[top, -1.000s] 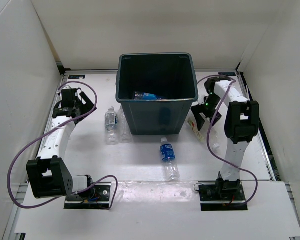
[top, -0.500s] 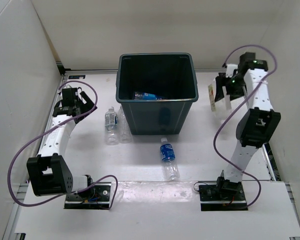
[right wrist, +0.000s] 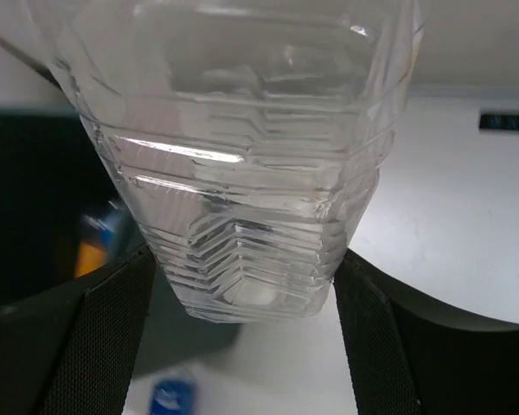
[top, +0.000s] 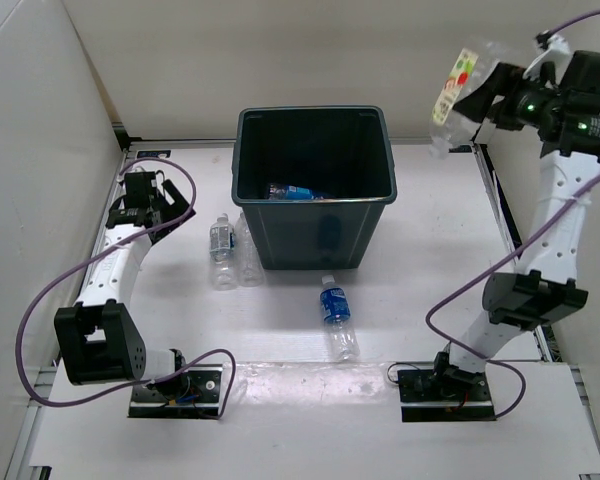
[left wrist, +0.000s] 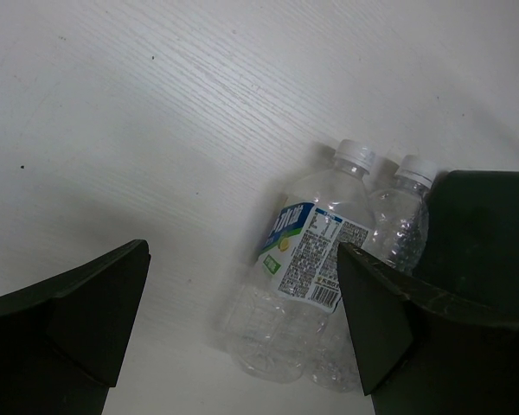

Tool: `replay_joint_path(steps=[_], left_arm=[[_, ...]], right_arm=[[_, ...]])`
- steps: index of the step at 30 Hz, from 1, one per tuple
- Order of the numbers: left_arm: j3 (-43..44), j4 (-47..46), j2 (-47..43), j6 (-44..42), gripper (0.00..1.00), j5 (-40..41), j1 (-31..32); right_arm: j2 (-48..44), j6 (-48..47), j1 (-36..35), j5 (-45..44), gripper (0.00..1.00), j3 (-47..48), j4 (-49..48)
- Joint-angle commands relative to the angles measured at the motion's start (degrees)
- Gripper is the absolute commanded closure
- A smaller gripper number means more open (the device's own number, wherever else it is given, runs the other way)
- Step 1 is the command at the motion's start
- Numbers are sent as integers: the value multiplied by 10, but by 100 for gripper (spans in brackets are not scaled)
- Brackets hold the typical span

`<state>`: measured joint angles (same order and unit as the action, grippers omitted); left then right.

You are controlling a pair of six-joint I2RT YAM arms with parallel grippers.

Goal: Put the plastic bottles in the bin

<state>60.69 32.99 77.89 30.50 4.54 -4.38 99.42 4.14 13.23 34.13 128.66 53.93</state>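
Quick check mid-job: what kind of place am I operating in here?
Likely a lab test cell: white panels box in the table, two arms are bolted to its near edge, and a bin and plastic bottles are set out.

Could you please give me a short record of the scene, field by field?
Left gripper: open, empty, aimed at two bottles lying left of the bin
Right gripper: shut on yellowish-white-labelled bottle, high up, right of the bin
Bin contents: a blue-labelled bottle visible
Table: blue-labelled bottle lying in front of the bin
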Motion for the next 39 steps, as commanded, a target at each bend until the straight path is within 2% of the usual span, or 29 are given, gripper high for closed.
replay_joint_path(steps=[1,2,5,9,11,12,14,17,20,21,22,23,25,26,28,30,31,33,39], left_arm=[[30,8,-1,5,0,5,-1],[39,15,3,7,0,10,-1],[51,28,11,-2,0,10,-1],[47,13,6,-12,0,-12,-2],[46,6,4,-13,0,-14,-1],[47,5,2,-14,0,-15,-1],[62,26,10,-7,0,-17,-10],[87,55,23,-14,0,-62,-35],[91,65,30,-15,0,-89,-57],[97,72,25,-17,0,-81,-62],[98,84,17,-11,0,-66,-68],[98,84,12,2,0,-46,-77],[78,65,-8,10,0,-66,-111],[73,42,-11,17,0,-116,-120],[73,29,-14,13,0,-145,-133],[93,49,-31,2,0,-118,-123],[91,38,-38,-8,0,-91,-104],[69,-10,-55,-27,0,-92,-78],[66,-6,6,-55,0,-215,-31]], right_arm=[[-43,175,7,89,100,-16,-182],[-54,189,2,92,100,-18,-258],[-69,240,-24,97,100,-16,-340],[-70,236,-78,161,100,-11,-375],[-70,193,-96,197,100,-23,-363],[-75,173,-126,206,89,-26,-321],[-86,120,-158,203,81,-59,-285],[-127,49,-202,199,71,-104,-259],[-148,-146,-266,146,29,-104,-160],[-153,-162,-280,104,14,-104,-146],[-158,-163,-297,73,10,-102,-141],[-157,-120,-294,64,10,-103,-149],[-153,-82,-270,8,10,-102,-182],[-153,-59,-263,-1,10,-98,-185],[-156,-48,-251,-30,10,-99,-195],[-158,-55,-250,-46,10,-101,-195],[-164,-62,-252,-50,10,-102,-196],[-170,-71,-260,-61,10,-112,-197],[-179,-48,-265,-41,10,-140,-206]])
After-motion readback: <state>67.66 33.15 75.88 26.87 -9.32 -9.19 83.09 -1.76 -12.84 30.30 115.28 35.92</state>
